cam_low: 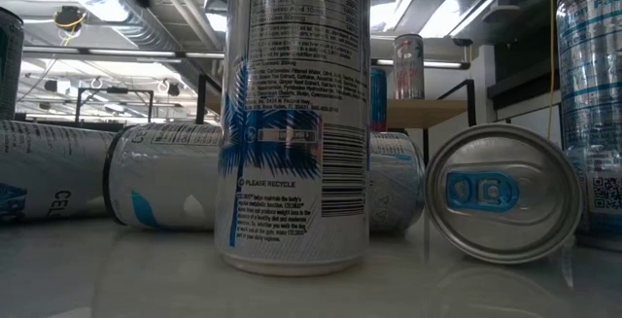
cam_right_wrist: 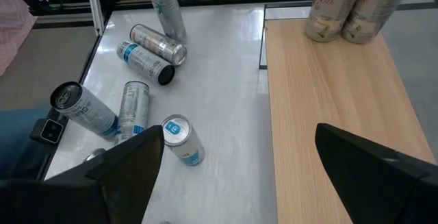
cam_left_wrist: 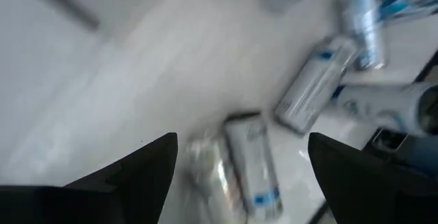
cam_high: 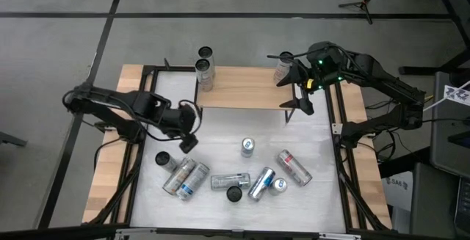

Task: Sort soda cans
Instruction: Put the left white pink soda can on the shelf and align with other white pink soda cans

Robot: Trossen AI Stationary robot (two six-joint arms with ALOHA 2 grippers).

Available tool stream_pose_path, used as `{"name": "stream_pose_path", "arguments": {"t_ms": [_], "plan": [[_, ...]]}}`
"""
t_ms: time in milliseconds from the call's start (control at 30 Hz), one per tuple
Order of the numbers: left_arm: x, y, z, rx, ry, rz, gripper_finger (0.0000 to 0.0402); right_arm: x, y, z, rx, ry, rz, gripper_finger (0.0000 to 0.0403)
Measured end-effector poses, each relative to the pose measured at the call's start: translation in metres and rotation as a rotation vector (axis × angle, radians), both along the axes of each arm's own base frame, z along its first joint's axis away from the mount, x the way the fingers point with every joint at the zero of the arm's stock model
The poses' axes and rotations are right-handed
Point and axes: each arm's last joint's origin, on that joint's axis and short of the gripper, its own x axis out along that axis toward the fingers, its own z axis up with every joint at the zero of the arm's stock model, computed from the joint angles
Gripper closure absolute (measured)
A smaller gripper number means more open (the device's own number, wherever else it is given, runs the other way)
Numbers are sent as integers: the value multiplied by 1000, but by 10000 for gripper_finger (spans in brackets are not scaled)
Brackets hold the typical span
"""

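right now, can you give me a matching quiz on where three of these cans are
Things:
1. red-marked can
2. can pair
3. middle can

Places:
a. standing at the left end of the wooden shelf
b. lying on the white top, right side
c. standing upright on the white top, apart from the rest

Pairs: 1-b, 2-a, 3-c

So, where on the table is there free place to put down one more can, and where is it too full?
The wooden shelf is bare between the two cans at its left end and the single can by the right gripper. The white surface below the shelf is also free, down to the upright can. The can pile in front is crowded.
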Motion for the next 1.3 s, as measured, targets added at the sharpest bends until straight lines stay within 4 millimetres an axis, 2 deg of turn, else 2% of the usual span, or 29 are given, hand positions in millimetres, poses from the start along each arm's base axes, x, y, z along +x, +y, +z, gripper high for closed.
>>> {"name": "stream_pose_path", "arguments": {"t_ms": [200, 333, 867, 1300], "plan": [[-28, -1, 1, -84, 196, 115, 81, -1, 0, -1, 5, 14, 0, 27], [-38, -7, -1, -95, 284, 172, 81, -2, 1, -2, 8, 24, 0, 27], [-48, -48, -4, -64, 274, 255, 81, -3, 1, -3, 14, 41, 0, 27], [-34, -80, -27, 19, 363, 205, 81, -3, 1, -3, 14, 43, 0, 27]]}}
